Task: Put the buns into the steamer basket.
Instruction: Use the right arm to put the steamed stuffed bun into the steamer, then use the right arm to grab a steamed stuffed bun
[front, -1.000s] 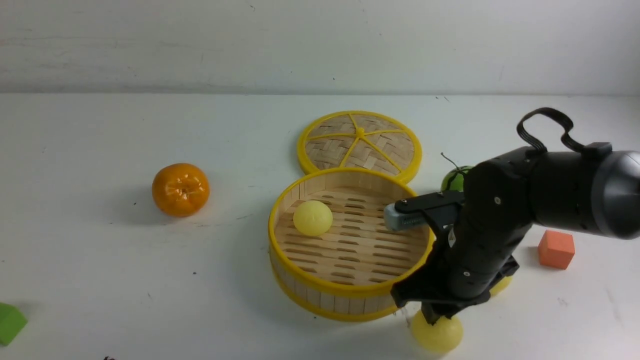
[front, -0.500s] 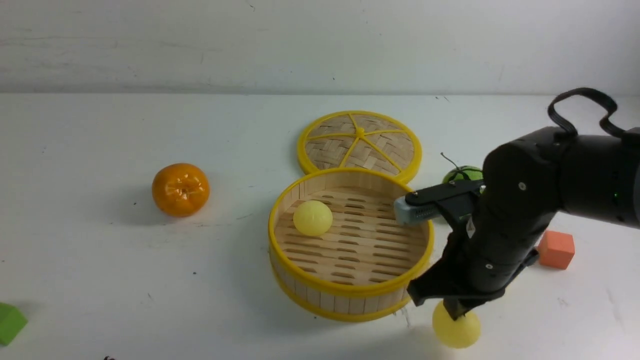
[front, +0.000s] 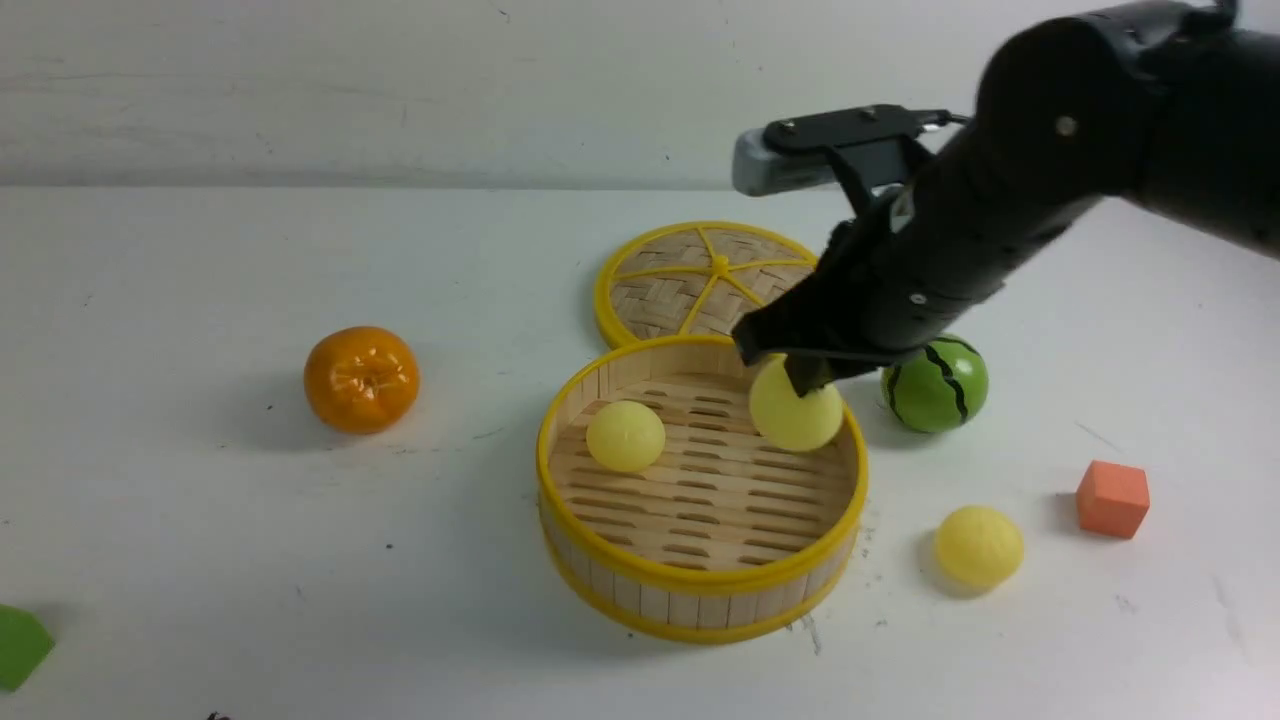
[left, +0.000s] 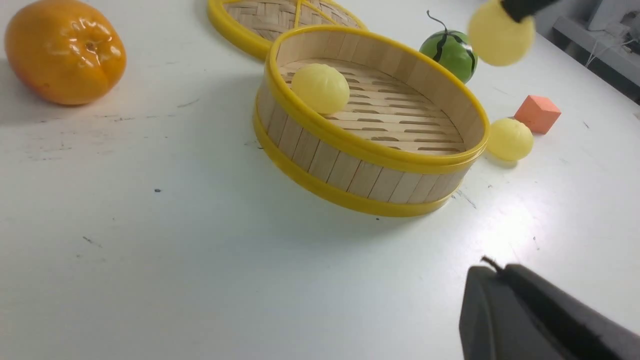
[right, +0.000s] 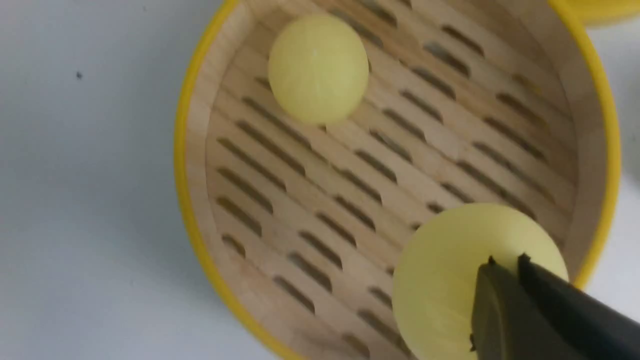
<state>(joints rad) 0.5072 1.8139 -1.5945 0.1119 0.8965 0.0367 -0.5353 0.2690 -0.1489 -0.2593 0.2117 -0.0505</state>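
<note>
The steamer basket (front: 700, 590) stands at the table's middle, also in the left wrist view (left: 350, 150) and the right wrist view (right: 195, 165). One bun (front: 625, 436) lies on its slatted floor at the left (left: 320, 88) (right: 318, 67). My right gripper (front: 805, 372) is shut on a second bun (front: 796, 408) and holds it in the air above the basket's far right part (right: 450, 270) (left: 501, 32). A third bun (front: 978, 546) lies on the table right of the basket (left: 510, 139). My left gripper (left: 492, 267) is shut and empty, held well above the table in front of the basket.
An orange (front: 361, 379) sits left of the basket. The woven lid (front: 718, 280) lies flat behind it. A green striped watermelon ball (front: 935, 384) and an orange cube (front: 1112, 498) are at the right. A green block (front: 20, 645) is at the front left edge.
My right gripper has lifted the bun from the table at the basket's front right and carried it up and back, over the basket's far right. The third bun and watermelon ball are now uncovered.
</note>
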